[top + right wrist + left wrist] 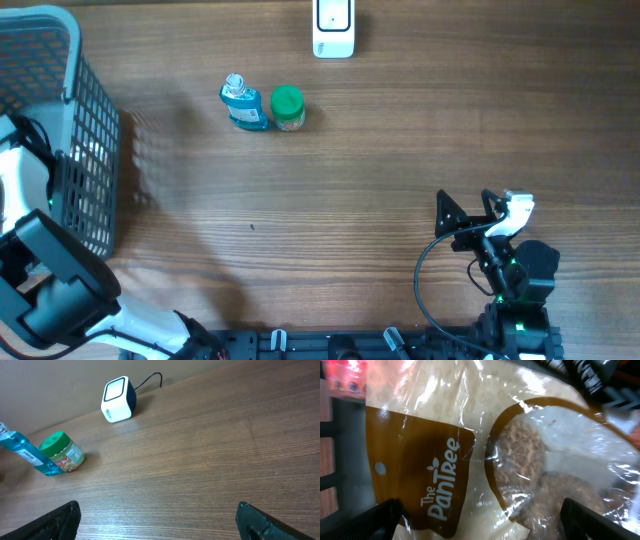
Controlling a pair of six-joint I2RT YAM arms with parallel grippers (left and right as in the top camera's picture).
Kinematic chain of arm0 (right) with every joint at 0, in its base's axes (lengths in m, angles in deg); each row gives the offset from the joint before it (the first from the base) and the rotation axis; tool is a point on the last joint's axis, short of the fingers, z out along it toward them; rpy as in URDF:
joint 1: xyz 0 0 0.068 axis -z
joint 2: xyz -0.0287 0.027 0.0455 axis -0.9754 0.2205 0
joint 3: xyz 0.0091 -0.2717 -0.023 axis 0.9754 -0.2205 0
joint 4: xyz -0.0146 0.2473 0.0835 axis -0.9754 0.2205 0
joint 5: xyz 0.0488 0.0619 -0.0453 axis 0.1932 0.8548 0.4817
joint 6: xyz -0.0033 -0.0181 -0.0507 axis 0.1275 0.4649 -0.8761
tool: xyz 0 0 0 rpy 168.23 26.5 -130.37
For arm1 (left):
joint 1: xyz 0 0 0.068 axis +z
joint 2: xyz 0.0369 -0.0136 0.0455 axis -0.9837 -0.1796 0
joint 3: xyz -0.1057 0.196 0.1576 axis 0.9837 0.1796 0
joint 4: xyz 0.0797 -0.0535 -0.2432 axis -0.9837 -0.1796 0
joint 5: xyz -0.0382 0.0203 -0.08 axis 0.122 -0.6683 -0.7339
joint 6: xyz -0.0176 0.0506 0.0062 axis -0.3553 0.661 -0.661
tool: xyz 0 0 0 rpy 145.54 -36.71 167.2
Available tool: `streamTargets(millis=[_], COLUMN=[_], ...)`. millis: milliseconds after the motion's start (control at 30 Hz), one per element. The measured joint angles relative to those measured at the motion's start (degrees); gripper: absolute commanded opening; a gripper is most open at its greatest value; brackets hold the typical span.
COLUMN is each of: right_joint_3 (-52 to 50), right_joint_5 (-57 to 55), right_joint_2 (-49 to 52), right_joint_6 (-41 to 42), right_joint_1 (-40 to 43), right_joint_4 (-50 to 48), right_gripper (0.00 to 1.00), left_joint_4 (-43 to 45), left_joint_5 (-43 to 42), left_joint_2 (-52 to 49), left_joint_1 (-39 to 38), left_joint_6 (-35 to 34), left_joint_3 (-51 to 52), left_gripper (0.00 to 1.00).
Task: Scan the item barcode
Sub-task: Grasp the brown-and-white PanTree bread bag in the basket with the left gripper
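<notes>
Left gripper [480, 525]: jaws fully apart, holding nothing. It hangs right over the bag [445, 460], with one black fingertip at each lower corner of the left wrist view. I can't tell if they touch the film.

Bag: glossy, crinkled plastic, cream with a brown panel and white "The PanTree" lettering. A rounded clear window shows coarse, crumbly brown round pieces inside. The bag fills that view. The dark bars at its left edge look like the wall of the basket [95, 130]. The bag itself isn't visible from overhead.

Basket: grey plastic grid, at the far left of the tabletop [400, 140]. The left arm sits at it.

Right gripper [468, 212]: also wide open and empty, low over bare wood-grain tabletop at near right, well apart from everything.

Scanner [333, 30]: white rounded block with a dark back, upright at the far edge, and a thin black cable [150, 379] runs behind it.

Bottle [243, 104]: clear blue plastic, standing upright. Jar [288, 108]: clear, with a green ribbed lid, upright just beside the bottle. Both are left of the scanner and nearer than it.
</notes>
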Motion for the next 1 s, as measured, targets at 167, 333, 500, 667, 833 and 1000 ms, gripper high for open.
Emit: streamTargets(millis=[167,333,500,667,833,1000], right_joint_3=[0.0,0.0,0.0,0.0,0.0,0.0], right_joint_5=[-0.2,-0.22,-0.22,-0.22,-0.22,-0.22], right_joint_2=[0.0,0.0,0.0,0.0,0.0,0.0], right_joint_6=[0.0,0.0,0.0,0.0,0.0,0.0], right_joint_1=[0.0,0.0,0.0,0.0,0.0,0.0], right_joint_4=[0.0,0.02,0.02,0.02,0.02,0.02], right_gripper=[1.0,1.0,1.0,1.0,1.0,1.0], left_joint_4=[1.75,2.78,4.0,4.87,4.7,3.08], left_joint_5=[0.0,-0.31,-0.37,-0.44,-2.27,-6.75], left_joint_2=[0.31,0.31,0.72,1.7,1.64,0.87], left_joint_1=[0.02,0.02,0.02,0.0,0.02,0.0], left_joint_6=[-0.33,-0.33,-0.28,-0.11,-0.13,0.07], left_joint_3=[1.62,1.79,1.99,1.97,1.33,-3.06], left_gripper=[0.94,0.5,0.15,0.04,0.04,0.04])
